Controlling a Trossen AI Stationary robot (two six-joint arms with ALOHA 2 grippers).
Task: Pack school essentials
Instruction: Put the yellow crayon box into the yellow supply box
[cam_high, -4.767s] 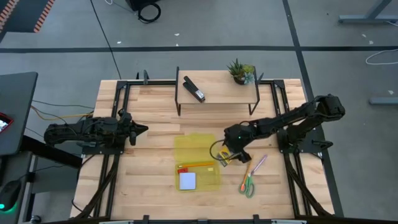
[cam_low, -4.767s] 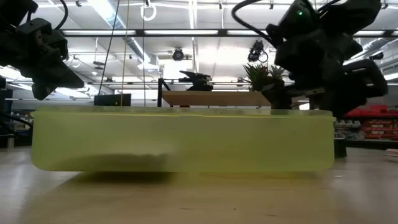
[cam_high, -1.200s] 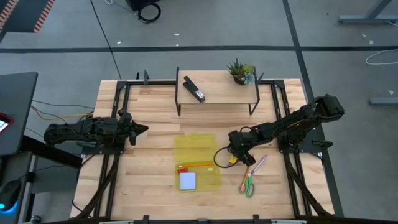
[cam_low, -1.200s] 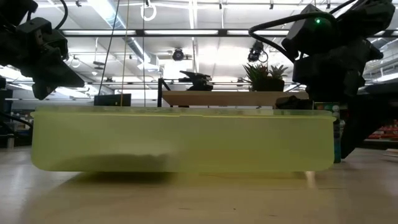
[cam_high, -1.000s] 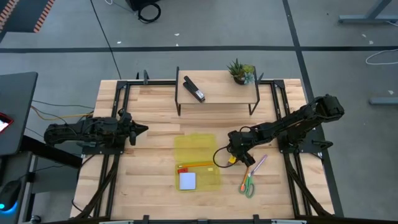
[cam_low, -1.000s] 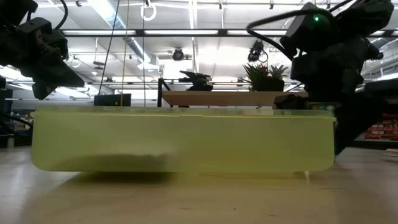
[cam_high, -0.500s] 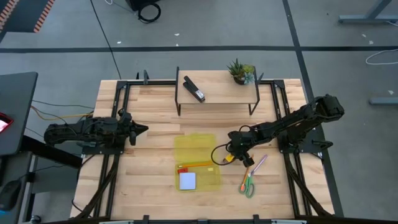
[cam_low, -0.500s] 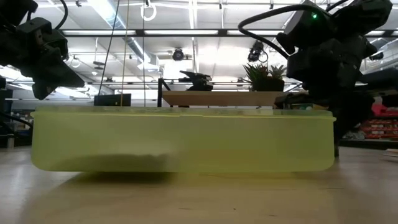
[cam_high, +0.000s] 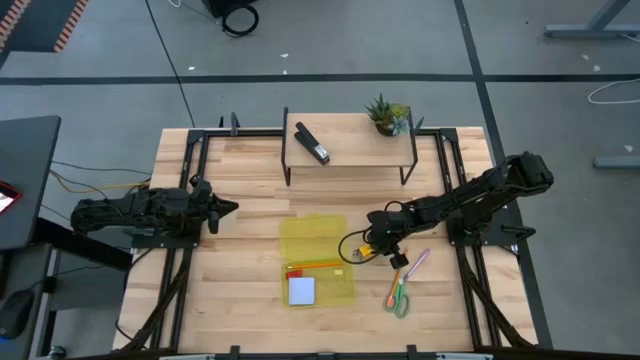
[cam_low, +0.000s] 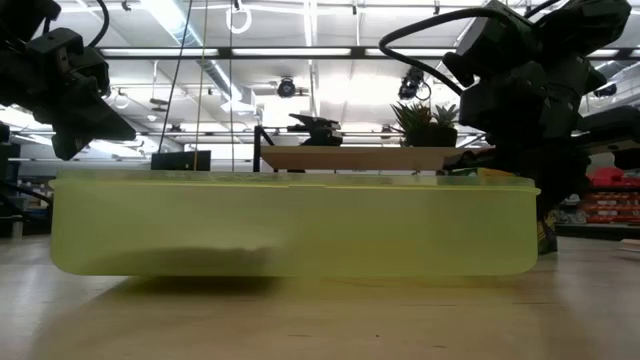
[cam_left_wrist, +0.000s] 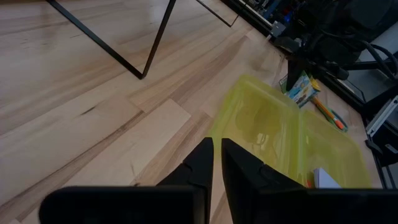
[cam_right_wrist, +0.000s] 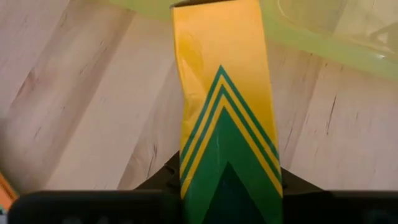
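The right gripper (cam_high: 371, 250) is closed on the yellow-green crayon box (cam_right_wrist: 224, 93), which sits between its jaws just right of the yellow case (cam_high: 317, 260). The box's long axis points straight away from the wrist toward the case rim, so the carry runs left. The left gripper (cam_high: 228, 208), shut and empty, waits well apart at far left.

no readable text, labels or numbers anywhere

Open tabletop left of yellow case (cam_high: 317, 258), raised shelf (cam_high: 350, 143) behind — scissors (cam_high: 399, 294) right.
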